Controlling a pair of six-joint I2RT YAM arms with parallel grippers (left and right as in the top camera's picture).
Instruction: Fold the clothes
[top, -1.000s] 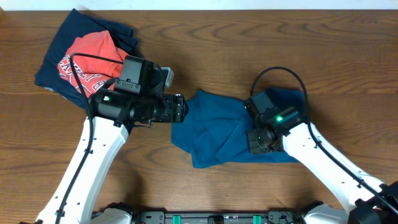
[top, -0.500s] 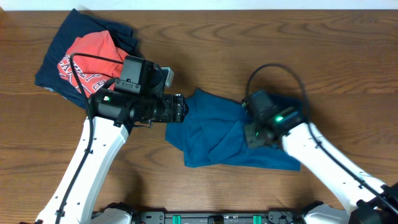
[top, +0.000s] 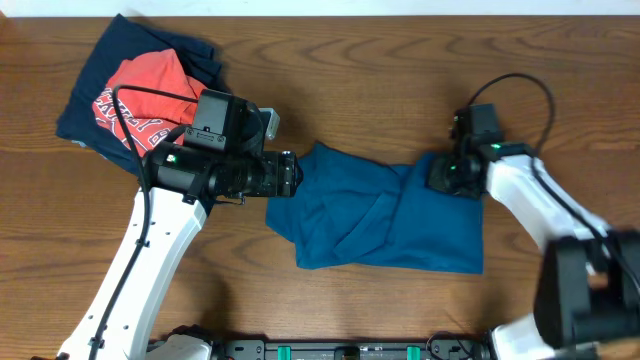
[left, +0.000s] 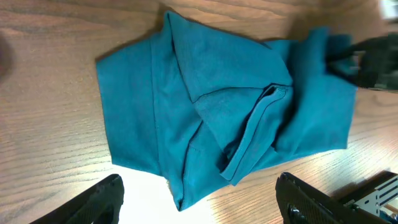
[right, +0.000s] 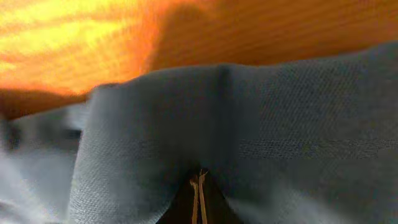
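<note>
The blue T-shirt (top: 380, 222) lies crumpled and partly folded on the wooden table (top: 400, 70), at centre. My right gripper (top: 446, 172) is at the shirt's far right corner, shut on a fold of the blue cloth (right: 249, 124), which drapes over its closed fingertips (right: 199, 186). My left gripper (top: 294, 176) hovers at the shirt's left edge, open and empty. Its two fingers (left: 199, 190) stand wide apart above the shirt (left: 217, 106). The red tee with white lettering (top: 145, 92) lies on the navy garment (top: 95, 75) at the far left.
The red tee and navy garment form a pile at the table's far left corner, partly under my left arm. The right arm's dark gripper shows blurred in the left wrist view (left: 373, 59). A black frame runs along the front edge (top: 350, 350).
My right gripper has moved right and toward the far side. The shirt still lies spread about as wide. The left arm has not moved.
</note>
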